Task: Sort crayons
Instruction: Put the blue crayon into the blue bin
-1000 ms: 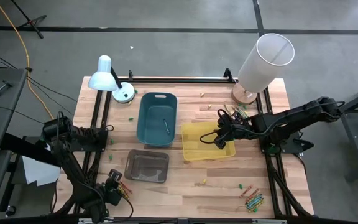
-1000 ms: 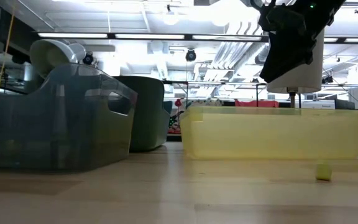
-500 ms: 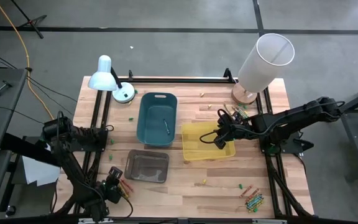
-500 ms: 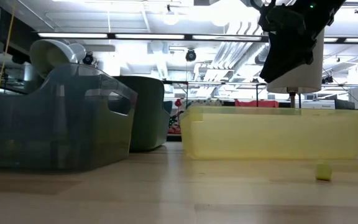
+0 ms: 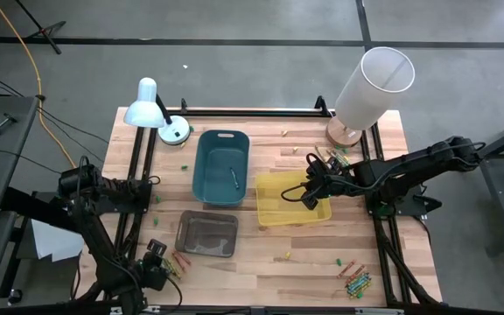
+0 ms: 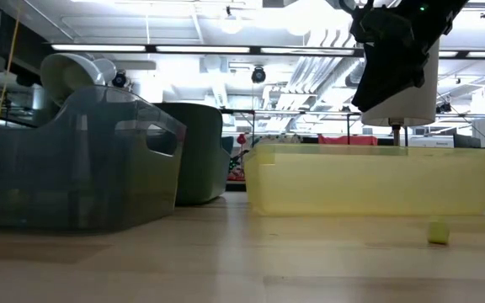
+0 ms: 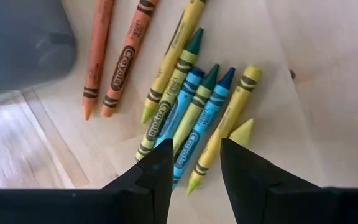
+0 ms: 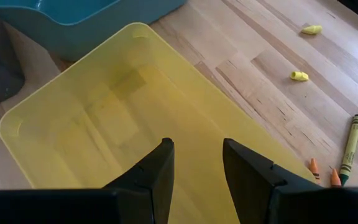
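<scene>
A cluster of crayons [image 7: 185, 118], blue, green, yellow and orange, lies flat on the wood near the table's front left corner [image 5: 178, 261]. My left gripper [image 7: 196, 152] hangs open just above it, pointing down, one fingertip on each side of a blue crayon [image 7: 194, 140], touching nothing I can see. My right gripper [image 8: 196, 155] stands open over the yellow bin [image 5: 291, 199] with nothing between its fingers. More crayons lie at the front right [image 5: 355, 278] and by the lamp base [image 5: 326, 157].
A blue bin [image 5: 222, 166] with one crayon inside and a grey bin [image 5: 206, 234] stand left of the yellow bin. A white desk lamp [image 5: 151, 105] and a white-shaded lamp [image 5: 370, 87] stand at the back. Small yellow bits [image 8: 299, 76] dot the wood.
</scene>
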Action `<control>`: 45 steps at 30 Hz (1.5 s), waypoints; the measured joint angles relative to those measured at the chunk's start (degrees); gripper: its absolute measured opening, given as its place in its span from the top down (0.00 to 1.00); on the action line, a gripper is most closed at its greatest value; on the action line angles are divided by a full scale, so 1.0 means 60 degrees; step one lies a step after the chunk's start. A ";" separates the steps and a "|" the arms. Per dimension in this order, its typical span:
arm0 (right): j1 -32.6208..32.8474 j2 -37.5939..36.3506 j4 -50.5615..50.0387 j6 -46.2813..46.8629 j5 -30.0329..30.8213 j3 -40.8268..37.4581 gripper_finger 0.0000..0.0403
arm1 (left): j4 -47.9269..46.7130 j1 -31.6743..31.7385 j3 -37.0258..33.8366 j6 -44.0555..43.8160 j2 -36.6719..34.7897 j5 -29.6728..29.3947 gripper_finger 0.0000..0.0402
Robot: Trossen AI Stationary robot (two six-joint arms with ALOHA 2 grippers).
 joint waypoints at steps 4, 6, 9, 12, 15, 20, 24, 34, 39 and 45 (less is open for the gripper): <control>-0.0002 0.0000 0.0000 0.0000 0.0000 0.0000 0.68 | 0.0092 0.0007 -0.0204 0.0000 0.0000 -0.0107 0.70; -0.0001 0.0000 0.0000 0.0000 0.0000 0.0000 0.68 | 0.0228 0.0007 -0.0392 0.0000 -0.0004 0.0012 0.70; 0.0001 0.0000 0.0000 0.0000 0.0001 0.0000 0.68 | 0.0500 0.0004 -0.0647 0.0004 -0.0002 0.0190 0.70; -0.0001 0.0000 0.0000 0.0000 0.0001 0.0000 0.68 | 0.0619 0.0011 -0.0715 0.0093 0.0000 0.0064 0.70; -0.0002 0.0000 0.0000 0.0000 0.0001 0.0000 0.68 | 0.0642 0.0033 -0.0715 0.0264 0.0000 -0.0197 0.70; 0.0000 0.0000 0.0002 0.0002 0.0001 0.0000 0.68 | 0.0618 0.0036 -0.0715 0.0444 0.0000 -0.0480 0.70; -0.0002 0.0000 0.0004 0.0001 0.0001 0.0000 0.68 | 0.0605 0.0036 -0.0715 0.0534 0.0000 -0.0515 0.70; -0.0002 0.0000 0.0004 0.0004 0.0001 0.0000 0.68 | 0.0607 0.0029 -0.0715 0.0182 0.0000 -0.0012 0.70; -0.0002 0.0000 0.0004 0.0001 0.0001 0.0000 0.68 | 0.0619 0.0029 -0.0707 0.0171 -0.0007 0.0224 0.70; -0.0002 0.0000 0.0004 0.0000 0.0001 0.0000 0.68 | 0.0599 0.0083 -0.0697 0.0639 -0.0015 0.0297 0.70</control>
